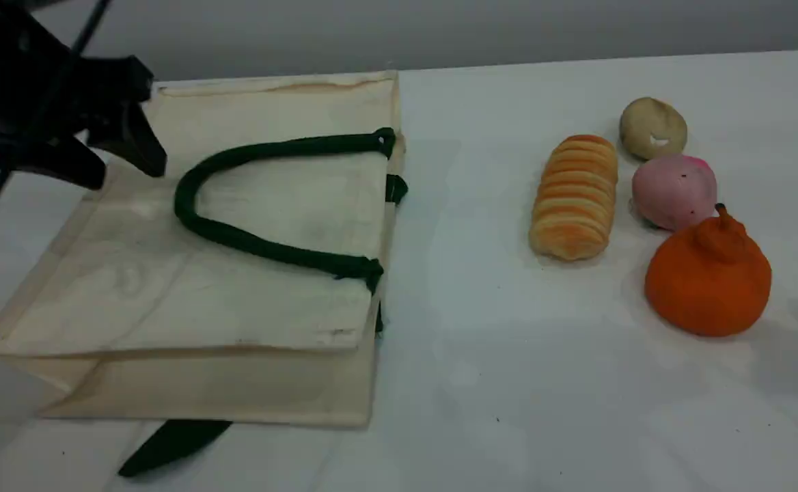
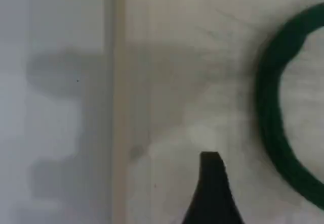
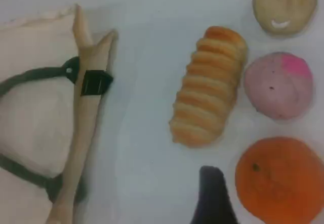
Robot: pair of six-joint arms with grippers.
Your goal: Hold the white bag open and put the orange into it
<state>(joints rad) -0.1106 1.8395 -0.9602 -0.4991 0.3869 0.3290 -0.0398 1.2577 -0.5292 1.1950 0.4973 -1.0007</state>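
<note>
With the round bright-orange soft toy fruit [image 1: 708, 280] nearest you at right, the ridged golden bread loaf [image 1: 574, 197] beside it, and the cream canvas tote [image 1: 187, 273] lying flat under your open, empty left gripper [image 1: 129, 160], you risk pinching both fabric layers shut; your right gripper [image 3: 212, 193], fingertip beside the orange, stands open.
</note>
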